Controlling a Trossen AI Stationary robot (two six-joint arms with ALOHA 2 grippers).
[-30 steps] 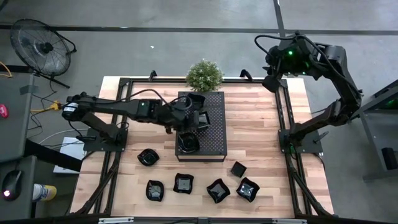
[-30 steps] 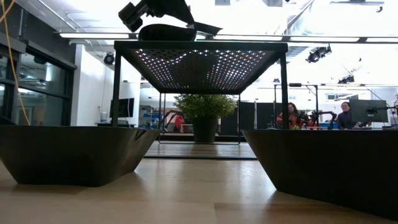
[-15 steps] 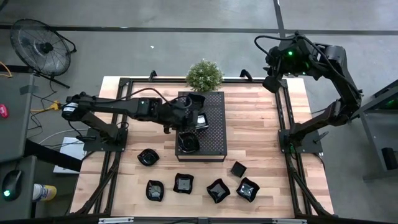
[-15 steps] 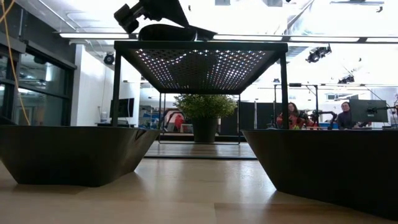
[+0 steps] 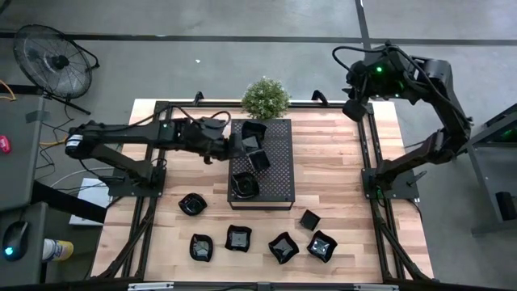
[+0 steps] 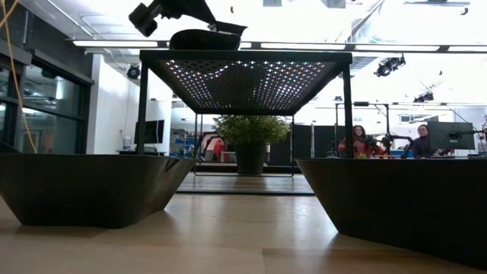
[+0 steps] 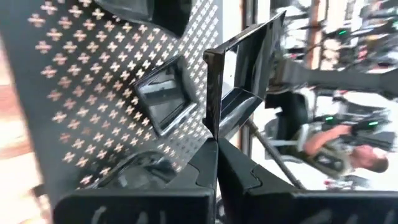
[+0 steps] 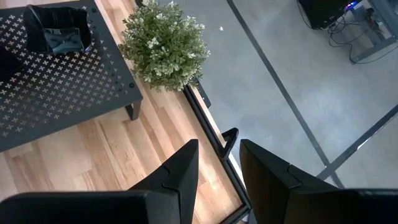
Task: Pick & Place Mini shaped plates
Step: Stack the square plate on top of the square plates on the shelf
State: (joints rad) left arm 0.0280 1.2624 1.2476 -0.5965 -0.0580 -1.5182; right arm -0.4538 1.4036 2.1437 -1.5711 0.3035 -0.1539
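left pincer [image 5: 236,144] clamped tight, the edge of a black square mini plate in it, by a glossy black square mini plate [image 5: 253,132] on the black perforated tray [image 5: 279,174], right pincer [image 8: 217,171] parted, empty, off the surface

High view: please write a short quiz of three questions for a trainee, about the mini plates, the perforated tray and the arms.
1. True or false: the right end effector hangs over the perforated tray.
2. How many mini plates lie on that tray? A) one B) three C) six
3. What stands just behind the tray, at the far edge of the wooden table?

Key:
1. False: it is out past the table's far right corner, open and empty.
2. B
3. The small potted plant.
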